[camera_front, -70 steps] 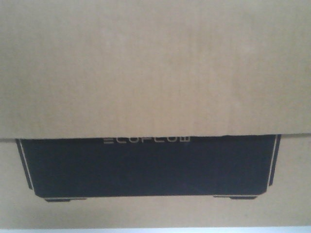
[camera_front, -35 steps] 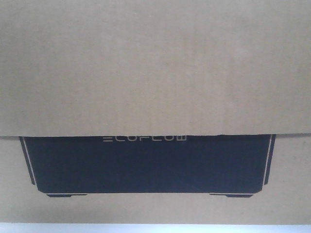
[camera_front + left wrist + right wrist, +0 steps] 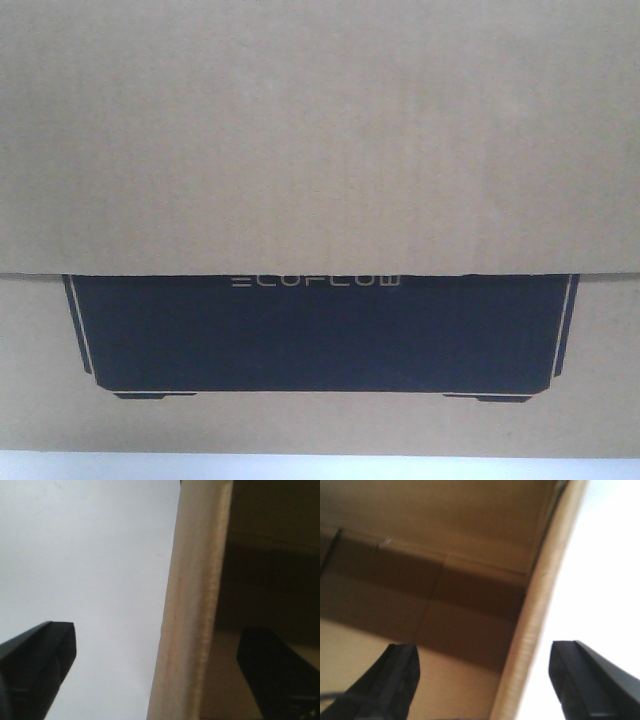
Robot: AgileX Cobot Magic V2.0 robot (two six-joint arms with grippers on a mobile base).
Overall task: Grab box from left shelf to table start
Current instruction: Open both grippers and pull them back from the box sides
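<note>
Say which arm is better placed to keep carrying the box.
Neither alone: the left gripper and right gripper each straddle a wall of the box, jaws apart. Both look needed.

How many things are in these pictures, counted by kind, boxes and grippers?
Cardboard boxes: 1, the box, its wall between each gripper's fingers.
Grippers: 2, the left gripper and the right gripper, both open astride a box wall.
Total: 3.

Left claw (image 3: 160, 675) and right claw (image 3: 482, 682) both gape wide, dark fingers spread apart.
</note>
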